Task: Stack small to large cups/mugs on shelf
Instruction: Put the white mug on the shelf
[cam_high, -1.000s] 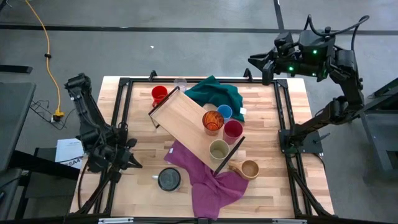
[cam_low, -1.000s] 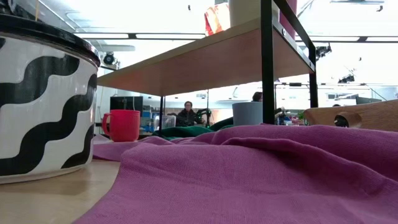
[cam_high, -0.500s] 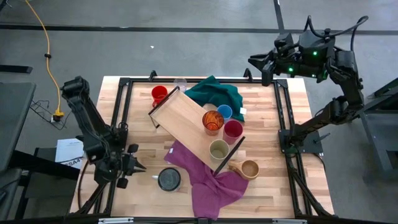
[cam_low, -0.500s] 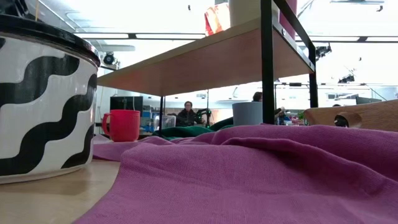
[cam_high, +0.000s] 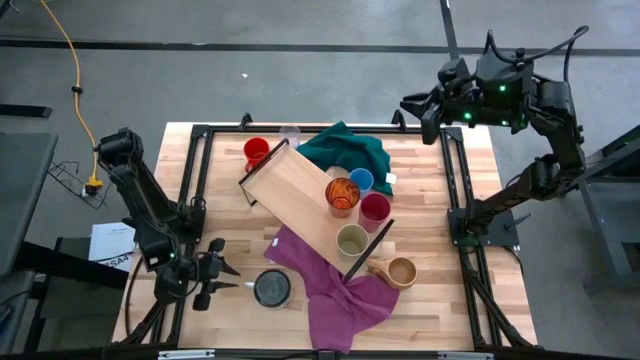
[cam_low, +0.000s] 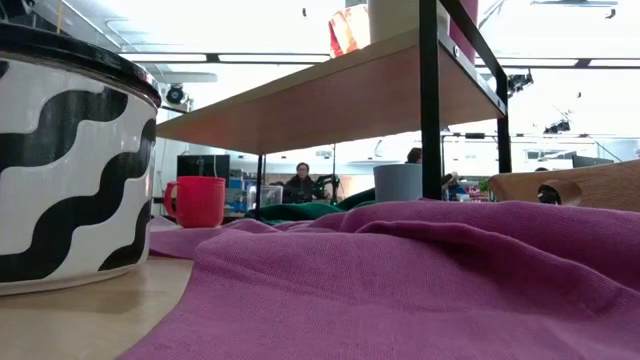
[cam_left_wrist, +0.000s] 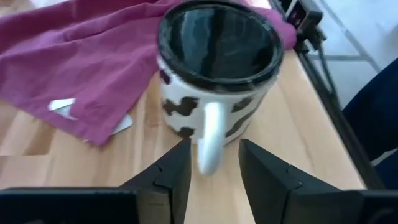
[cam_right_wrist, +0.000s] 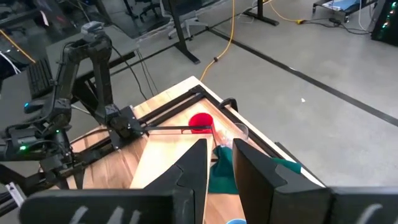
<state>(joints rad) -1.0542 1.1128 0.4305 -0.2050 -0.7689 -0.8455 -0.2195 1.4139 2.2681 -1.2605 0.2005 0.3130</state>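
A black mug with white wavy sides (cam_high: 271, 288) stands upright near the table's front left, its white handle (cam_left_wrist: 208, 140) pointing at my left gripper (cam_left_wrist: 214, 149). That gripper is open and low over the table, the handle just ahead of the gap between its fingers; no touch shows. The shelf (cam_high: 305, 200) lies slantwise mid-table with an orange patterned cup (cam_high: 342, 195) and an olive-beige cup (cam_high: 351, 241) on it. Blue (cam_high: 361, 181) and magenta (cam_high: 374, 207) cups stand at its right edge. My right gripper (cam_high: 408, 100) hangs open, high beyond the far right corner.
A red mug (cam_high: 256, 152) and a clear glass (cam_high: 290, 135) stand by the shelf's far end, a tan mug (cam_high: 400, 271) at the near right. A green cloth (cam_high: 348, 150) lies at the far side. A purple cloth (cam_high: 335, 285) lies right beside the black mug.
My left gripper has come down and moved toward the table's right edge, up to the black mug's handle, and its fingers have opened. The mug has stayed where it was.
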